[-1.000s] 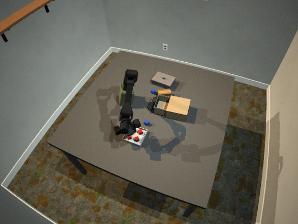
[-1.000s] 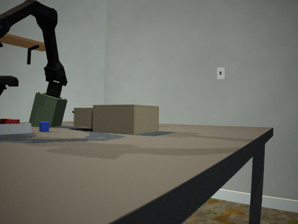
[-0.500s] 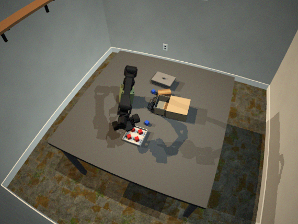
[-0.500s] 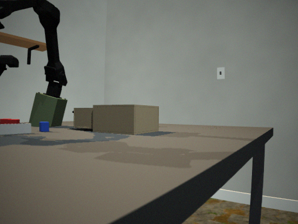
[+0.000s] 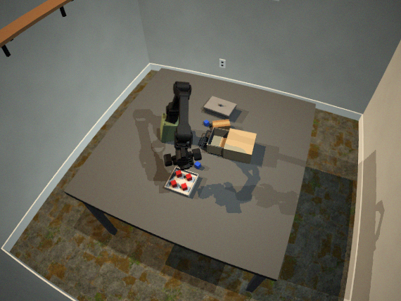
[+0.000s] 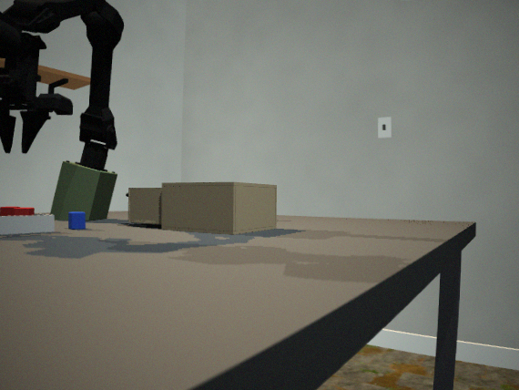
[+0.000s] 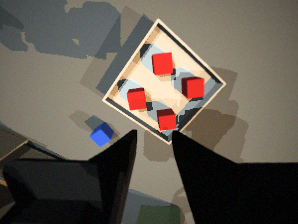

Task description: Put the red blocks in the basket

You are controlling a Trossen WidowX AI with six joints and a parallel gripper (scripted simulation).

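Note:
The white basket (image 5: 193, 185) (image 6: 27, 224) (image 7: 131, 60) stands upright on the table. Inside it lie several red blocks, spaced apart: one (image 5: 179, 173) (image 7: 166, 120) by the corner nearest my arm, one (image 5: 188, 177) (image 7: 136, 99), one (image 5: 173, 183) (image 7: 193, 87) and one (image 5: 183, 186) (image 7: 162, 63) farthest from the arm. My gripper (image 6: 15, 151) (image 7: 154, 134) is partly open with nothing between its fingers, above the basket's arm-side corner. The tan cabinet (image 5: 240, 141) (image 6: 198, 207) has its drawer (image 5: 215, 148) (image 6: 145, 205) pulled out; no block shows in its visible part.
A blue block (image 5: 198, 164) (image 6: 76, 220) (image 7: 101, 134) lies beside the basket. Another blue block (image 5: 206, 123) lies near an orange-brown block (image 5: 221, 124) behind the drawer. A flat pinkish-grey box (image 5: 225, 108) with a small dark knob is farther back. A green, tilted box (image 5: 168, 131) (image 6: 82, 193) is the base of the arm.

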